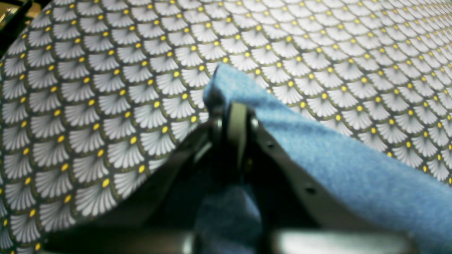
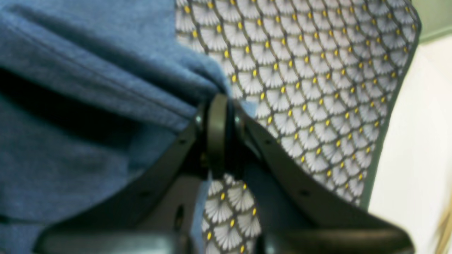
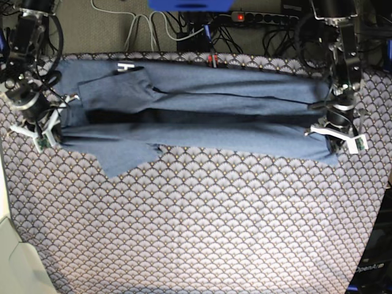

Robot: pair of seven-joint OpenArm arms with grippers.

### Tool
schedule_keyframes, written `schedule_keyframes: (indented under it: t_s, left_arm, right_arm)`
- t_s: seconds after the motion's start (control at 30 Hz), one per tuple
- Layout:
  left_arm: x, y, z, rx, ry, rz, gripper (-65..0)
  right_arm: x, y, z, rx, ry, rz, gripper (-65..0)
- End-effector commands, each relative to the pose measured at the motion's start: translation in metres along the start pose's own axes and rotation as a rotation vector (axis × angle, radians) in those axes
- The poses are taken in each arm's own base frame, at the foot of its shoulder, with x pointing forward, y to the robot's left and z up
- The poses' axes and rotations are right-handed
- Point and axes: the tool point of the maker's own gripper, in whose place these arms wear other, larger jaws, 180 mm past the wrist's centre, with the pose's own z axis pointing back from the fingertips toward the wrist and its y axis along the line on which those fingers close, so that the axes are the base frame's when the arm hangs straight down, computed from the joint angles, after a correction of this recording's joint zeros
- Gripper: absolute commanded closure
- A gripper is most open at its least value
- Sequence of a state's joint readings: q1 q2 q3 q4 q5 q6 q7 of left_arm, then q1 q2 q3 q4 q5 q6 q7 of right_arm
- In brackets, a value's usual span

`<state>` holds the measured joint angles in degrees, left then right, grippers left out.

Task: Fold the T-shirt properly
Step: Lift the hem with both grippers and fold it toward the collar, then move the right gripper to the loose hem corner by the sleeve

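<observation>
The slate-blue T-shirt (image 3: 196,116) is stretched in a long band across the far part of the table, one sleeve (image 3: 122,160) hanging toward the front. My left gripper (image 3: 337,142), at the right of the base view, is shut on the shirt's right edge; blue cloth (image 1: 317,151) drapes over its fingers in the left wrist view, where the left gripper (image 1: 231,116) pinches a fold. At the left of the base view my right gripper (image 3: 48,136) is shut on the shirt's other end. In the right wrist view the right gripper (image 2: 220,120) clamps folded cloth (image 2: 88,106).
The scallop-patterned table cover (image 3: 202,226) spreads over the whole front half. Cables and a power strip (image 3: 263,18) lie behind the table's far edge. A pale surface (image 3: 12,257) borders the front left corner.
</observation>
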<state>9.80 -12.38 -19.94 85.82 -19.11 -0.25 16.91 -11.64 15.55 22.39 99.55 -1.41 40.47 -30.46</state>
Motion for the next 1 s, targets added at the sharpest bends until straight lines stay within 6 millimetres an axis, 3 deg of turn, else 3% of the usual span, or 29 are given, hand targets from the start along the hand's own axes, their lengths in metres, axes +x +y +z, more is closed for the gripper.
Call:
schedule_keyframes:
  t_s: [0.0,0.33,0.6,0.7,0.83,0.97]
  left_arm:
    - [0.017,0.003,0.002,0.001,-0.057,-0.012,-0.4]
    - [0.007,0.007,0.005,0.008,-0.031,-0.018,-0.4]
    - [0.005,0.008,0.005,0.01,-0.024,-0.021,-0.8]
    - [-0.007,0.009,0.004,0.012,0.05,-0.022,-7.8]
    - [-0.014,0.024,0.006,0.053,0.105,0.005,-23.2]
    - [-0.013,0.032,0.008,0.073,0.106,0.013,-25.3]
  right_arm:
    - [0.007,-0.008,0.005,-0.022,-0.027,0.015,0.0]
    - [-0.017,0.014,0.009,0.022,0.025,-0.007,0.0]
    - [-0.023,0.021,0.009,0.031,0.035,-0.024,-1.2]
    - [-0.023,0.021,0.01,0.03,0.036,-0.026,-8.7]
    - [-0.023,0.021,0.01,0.03,0.036,-0.026,-25.4]
    - [-0.024,0.017,0.011,0.019,0.037,-0.03,-37.6]
